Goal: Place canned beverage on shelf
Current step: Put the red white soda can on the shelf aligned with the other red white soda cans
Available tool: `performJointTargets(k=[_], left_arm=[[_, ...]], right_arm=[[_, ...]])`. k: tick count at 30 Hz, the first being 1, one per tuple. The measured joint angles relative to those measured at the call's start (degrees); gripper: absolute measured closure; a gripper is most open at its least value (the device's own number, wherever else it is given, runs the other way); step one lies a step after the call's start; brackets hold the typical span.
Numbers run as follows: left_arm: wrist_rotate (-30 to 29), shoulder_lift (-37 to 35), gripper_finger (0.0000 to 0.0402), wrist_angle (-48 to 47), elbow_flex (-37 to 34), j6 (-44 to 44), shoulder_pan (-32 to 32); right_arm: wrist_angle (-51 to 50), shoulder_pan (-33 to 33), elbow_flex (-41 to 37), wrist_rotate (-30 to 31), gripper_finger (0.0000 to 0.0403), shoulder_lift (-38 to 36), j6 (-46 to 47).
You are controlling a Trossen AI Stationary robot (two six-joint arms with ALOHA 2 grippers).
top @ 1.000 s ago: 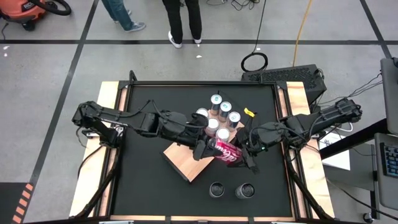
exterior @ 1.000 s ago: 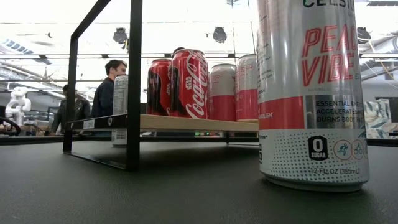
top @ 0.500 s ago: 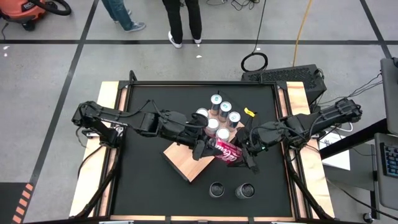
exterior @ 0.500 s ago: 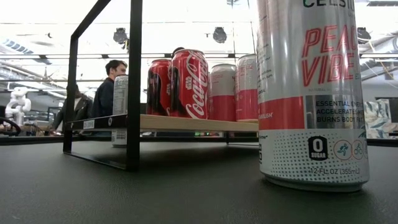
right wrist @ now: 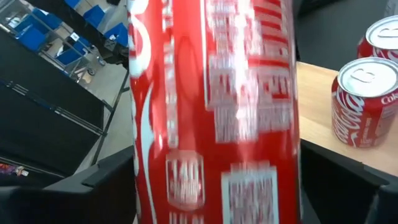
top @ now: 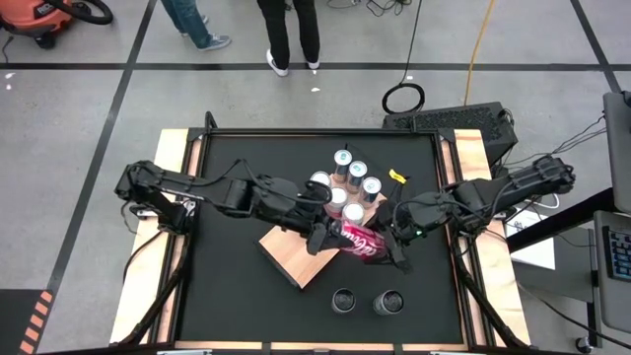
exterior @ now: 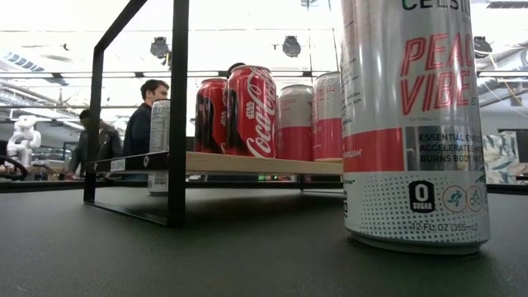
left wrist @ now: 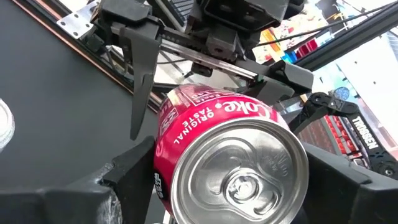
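Right now I see both arms meeting near the middle of the black desk (top: 237, 286), with a red cola can (top: 361, 243) lying on its side between them. My left pincer (top: 325, 240) is closed on the top end of the can; in the left wrist view the silver lid of the can (left wrist: 239, 168) fills the space between the two dark fingers (left wrist: 124, 180), which press on its sides. My right pincer (top: 394, 249) is at the other end of the same can. In the right wrist view the red can (right wrist: 211, 106) sits between that pincer's fingers (right wrist: 112, 180), but I cannot tell if they squeeze it or only stand beside it (in the left wrist view those fingers look spread out around the far end).

The can hangs over the right corner of the shelf (top: 291, 258), the light wooden board that lies turned like a diamond on the desk. It is not standing on the shelf yet. A bunch of cans (top: 347, 182) stands upright on the far part of the shelf, close together. From the low view I see the red cans (exterior: 247, 111) lined up on the wooden shelf (exterior: 247, 163), which is held up by a black frame (exterior: 177, 107).

Two more cans (top: 366, 301) stand on the desk near the front edge, apart from the shelf. One of them, a tall silver and pink can (exterior: 412, 124), is very close to the low camera.

People (exterior: 140, 124) stand in the room behind the desk
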Motion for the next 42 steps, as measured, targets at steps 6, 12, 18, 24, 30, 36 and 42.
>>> performJointTargets(k=[6,12,18,24,30,36,42], left_arm=[[-0.04,-1.29,0.0093,-0.21,-0.03,0.01,0.5],[0.08,-1.85,0.0093,-0.26,-0.01,0.36,1.24],[0.52,-3.34,0.0094,-2.08,0.24,1.13,2.13],[-0.02,-3.92,0.0094,-12.84,7.16,4.51,2.7],[-3.24,-3.92,0.0094,-19.22,11.43,6.25,2.95],[-6.56,-3.42,0.0094,-22.17,11.97,6.08,2.79],[-7.38,-1.49,0.0094,-22.24,11.92,4.66,2.08]], right_arm=[[-1.52,0.11,0.0,-0.24,0.0042,-2.23,0.24],[-5.27,0.14,0.0,-1.77,0.0042,-4.21,0.51],[-9.71,0.17,-0.02,-3.61,0.0041,-6.01,0.5],[-11.94,0.17,-0.07,-3.5,0.0041,-8.45,-0.01],[-13.45,0.17,-0.07,-3.05,0.0041,-10.69,-0.86],[-16.22,0.17,-0.07,-1.67,0.0041,-11.77,-0.87],[-17.81,0.17,-0.07,0.05,0.0041,-11.89,-1.29]])
